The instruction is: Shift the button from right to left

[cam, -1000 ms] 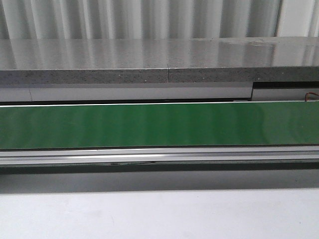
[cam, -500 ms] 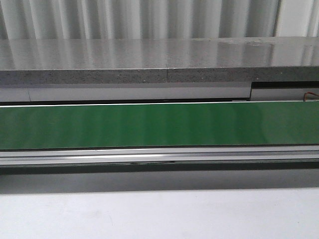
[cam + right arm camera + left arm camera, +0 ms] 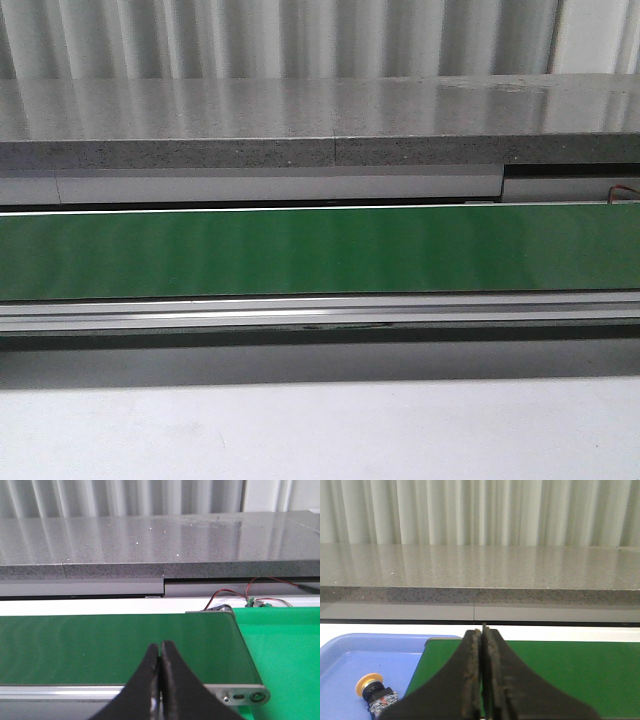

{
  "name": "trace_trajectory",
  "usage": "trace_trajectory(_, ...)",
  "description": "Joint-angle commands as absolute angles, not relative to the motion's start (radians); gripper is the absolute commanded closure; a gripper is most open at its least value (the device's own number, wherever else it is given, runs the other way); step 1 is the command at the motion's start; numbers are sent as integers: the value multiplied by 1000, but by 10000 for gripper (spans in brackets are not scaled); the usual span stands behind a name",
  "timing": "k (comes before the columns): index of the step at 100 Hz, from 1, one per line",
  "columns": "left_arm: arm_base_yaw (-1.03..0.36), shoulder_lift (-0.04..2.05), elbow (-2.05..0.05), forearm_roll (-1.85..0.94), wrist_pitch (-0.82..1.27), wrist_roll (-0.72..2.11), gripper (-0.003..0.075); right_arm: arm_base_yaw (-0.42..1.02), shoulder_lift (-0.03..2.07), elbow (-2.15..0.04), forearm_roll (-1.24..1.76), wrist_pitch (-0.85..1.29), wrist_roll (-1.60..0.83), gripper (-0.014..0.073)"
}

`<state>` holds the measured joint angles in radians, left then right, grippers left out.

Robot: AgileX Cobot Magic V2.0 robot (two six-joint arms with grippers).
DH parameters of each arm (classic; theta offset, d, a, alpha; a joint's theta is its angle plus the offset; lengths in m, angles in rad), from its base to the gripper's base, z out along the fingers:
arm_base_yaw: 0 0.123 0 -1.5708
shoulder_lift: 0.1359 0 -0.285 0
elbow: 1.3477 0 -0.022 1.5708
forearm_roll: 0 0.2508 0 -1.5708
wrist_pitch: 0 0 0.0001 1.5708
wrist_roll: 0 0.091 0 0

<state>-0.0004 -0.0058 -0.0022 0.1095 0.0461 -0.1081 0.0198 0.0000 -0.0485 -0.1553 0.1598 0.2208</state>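
The button (image 3: 374, 694), with a yellow-orange cap, black collar and dark rear block, lies in a blue tray (image 3: 350, 655) in the left wrist view, beside the end of the green belt (image 3: 560, 670). My left gripper (image 3: 482, 630) is shut and empty, over the belt's end, apart from the button. My right gripper (image 3: 160, 647) is shut and empty, over the belt (image 3: 100, 645) near its other end. Neither gripper nor the button shows in the front view, which holds only the belt (image 3: 320, 250).
A grey stone ledge (image 3: 300, 120) runs behind the belt. A metal rail (image 3: 320, 312) runs along its near edge. In the right wrist view a bright green surface (image 3: 285, 650) lies past the belt's end, with red wires (image 3: 240, 595) behind.
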Motion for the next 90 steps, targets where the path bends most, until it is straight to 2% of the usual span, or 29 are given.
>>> trace_trajectory(1,-10,-40,23,110,-38,-118,740,13,-20,-37,-148,39,226,661)
trace_trajectory(40,-10,-40,23,110,-38,-118,740,-42,-20,10,-139,-74,226,661)
trace_trajectory(90,-10,-40,23,110,-38,-118,740,-42,-20,10,-139,-74,226,661)
